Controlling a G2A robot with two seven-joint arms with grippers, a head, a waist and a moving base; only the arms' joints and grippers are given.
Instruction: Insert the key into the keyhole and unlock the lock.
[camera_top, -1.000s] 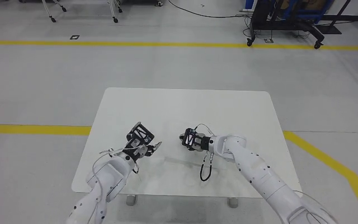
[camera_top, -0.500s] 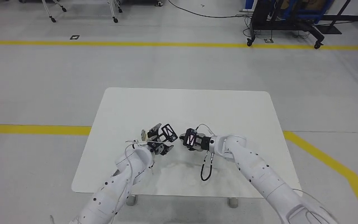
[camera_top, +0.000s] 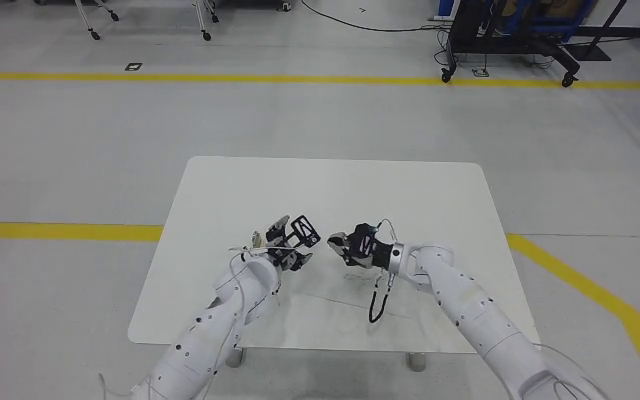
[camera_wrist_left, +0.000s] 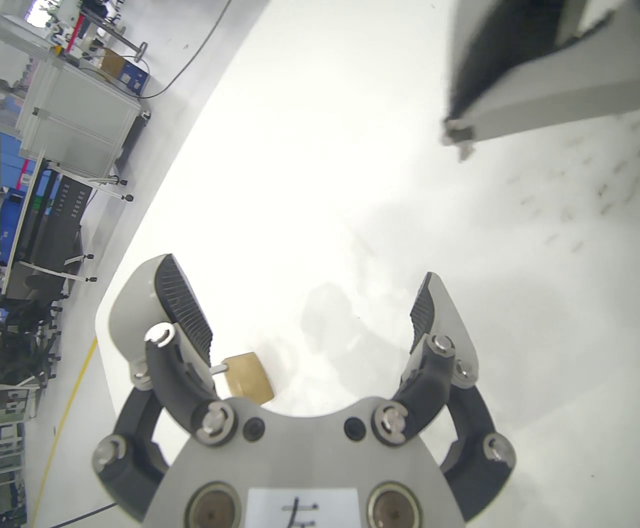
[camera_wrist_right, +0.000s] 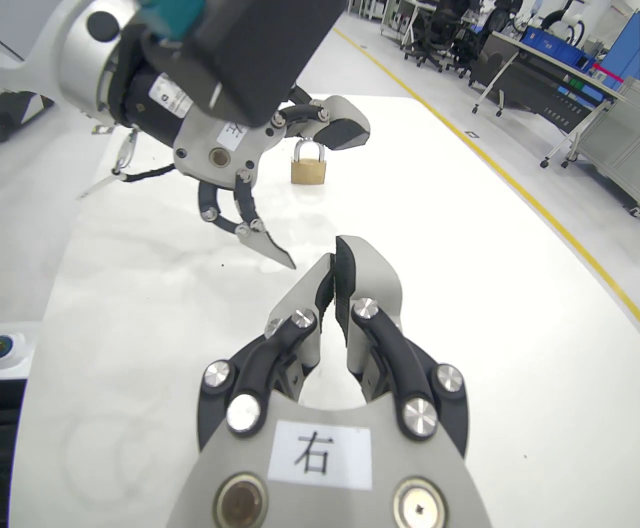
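A small brass padlock (camera_wrist_right: 309, 167) stands upright on the white table, shackle up. In the left wrist view the padlock (camera_wrist_left: 247, 377) sits low between my left gripper's fingers, close to one pad, untouched. My left gripper (camera_wrist_left: 300, 275) is open and hovers over it; from above the left gripper (camera_top: 283, 243) is just right of the padlock (camera_top: 257, 240). My right gripper (camera_wrist_right: 334, 255) is shut and faces the left one from a short gap away (camera_top: 335, 241). A small grey metal tip, apparently the key (camera_wrist_left: 460, 145), juts from its fingertips.
Both grippers work near the front middle of the white table (camera_top: 400, 190). Its front edge lies close behind the arms. A yellow floor line (camera_top: 70, 231) runs past on both sides, and wheeled racks stand far off in the room.
My left gripper swung right toward the table's middle and turned over the padlock. The right gripper shifted slightly right and rotated, staying shut.
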